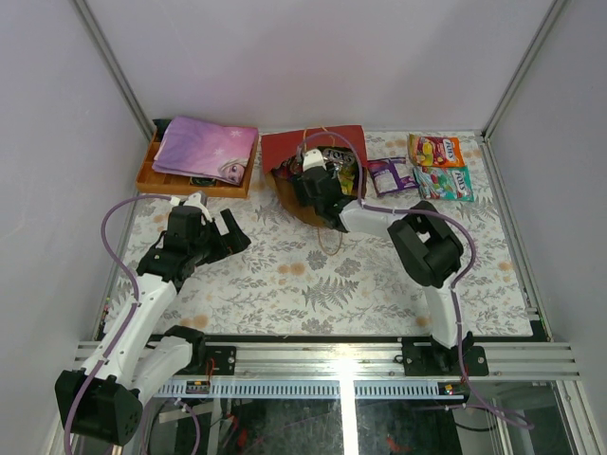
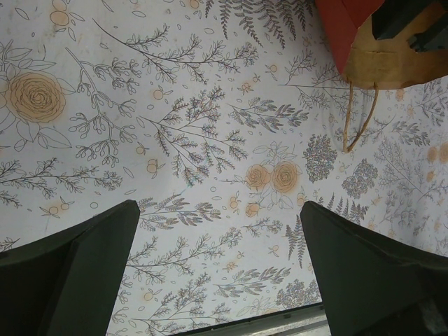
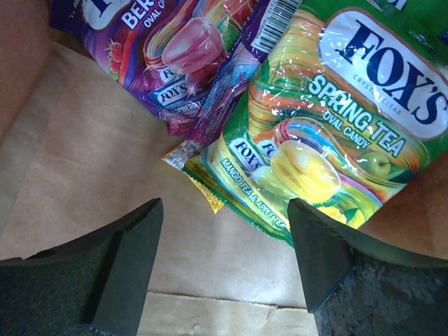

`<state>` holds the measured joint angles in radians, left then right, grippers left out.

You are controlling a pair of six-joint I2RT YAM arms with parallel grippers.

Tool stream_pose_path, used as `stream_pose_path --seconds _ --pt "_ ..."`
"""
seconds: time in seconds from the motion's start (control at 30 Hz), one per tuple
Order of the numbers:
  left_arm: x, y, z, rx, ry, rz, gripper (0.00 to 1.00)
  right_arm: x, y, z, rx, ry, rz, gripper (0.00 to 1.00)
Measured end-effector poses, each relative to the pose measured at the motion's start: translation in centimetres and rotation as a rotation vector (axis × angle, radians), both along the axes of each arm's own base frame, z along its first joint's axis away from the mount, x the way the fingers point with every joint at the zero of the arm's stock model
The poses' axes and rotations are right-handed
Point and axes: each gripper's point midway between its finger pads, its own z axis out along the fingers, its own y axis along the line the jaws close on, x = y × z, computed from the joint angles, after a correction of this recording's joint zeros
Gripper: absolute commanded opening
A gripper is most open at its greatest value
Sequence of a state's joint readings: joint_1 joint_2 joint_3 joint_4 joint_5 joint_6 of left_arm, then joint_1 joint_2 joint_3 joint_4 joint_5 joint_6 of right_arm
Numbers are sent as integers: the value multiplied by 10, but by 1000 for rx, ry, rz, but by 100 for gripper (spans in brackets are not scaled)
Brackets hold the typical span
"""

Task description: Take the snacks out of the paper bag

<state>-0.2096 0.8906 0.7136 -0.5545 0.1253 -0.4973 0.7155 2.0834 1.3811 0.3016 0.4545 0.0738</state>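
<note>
Currently, one paper bag (image 1: 285,150) lies on its side at the far centre of the desk (image 1: 379,284), red outside and brown kraft inside, with its mouth toward the arms. The right gripper (image 3: 224,210) is inside the mouth, its fingers spread and released, with nothing between them and kraft paper beneath. More than two snacks lie in the bag just beyond its fingertips, among them one purple Fox's berries pack (image 3: 161,49) and one green Fox's Spring Tea pack (image 3: 329,119), overlapping at their edges. Three snacks lie on the desk to the right of the bag: one purple packet (image 1: 391,175), one orange Fox's pack (image 1: 434,150) and one green-blue Fox's pack (image 1: 444,183). The left gripper (image 2: 218,210) hangs above the floral desk cover, fingers fully spread and empty, apart from the bag. One orange tray (image 1: 180,186) at the far left holds one pink-purple folded cloth (image 1: 204,147).
</note>
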Motion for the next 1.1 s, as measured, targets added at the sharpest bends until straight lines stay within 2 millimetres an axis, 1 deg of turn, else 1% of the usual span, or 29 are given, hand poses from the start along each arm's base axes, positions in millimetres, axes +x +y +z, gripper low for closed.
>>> stream_pose_path --seconds 0.2,0.33,0.5,0.7,0.83,1.1 --pt "0 0 0 0 0 -1 100 14 4 -20 -79 13 -2 88" --pt "0 0 0 0 2 -1 100 22 5 -29 -134 21 -1 91" --pt "0 0 -1 1 6 -1 100 30 2 -28 -190 6 -19 91" --pt "0 0 -2 2 9 -1 100 40 -6 -19 -255 -30 -66 88" --pt "0 0 -2 2 9 -1 100 46 -7 -21 -289 -42 -81 88" --pt "0 0 -3 3 14 -1 100 46 -9 -24 -309 -37 -78 89"
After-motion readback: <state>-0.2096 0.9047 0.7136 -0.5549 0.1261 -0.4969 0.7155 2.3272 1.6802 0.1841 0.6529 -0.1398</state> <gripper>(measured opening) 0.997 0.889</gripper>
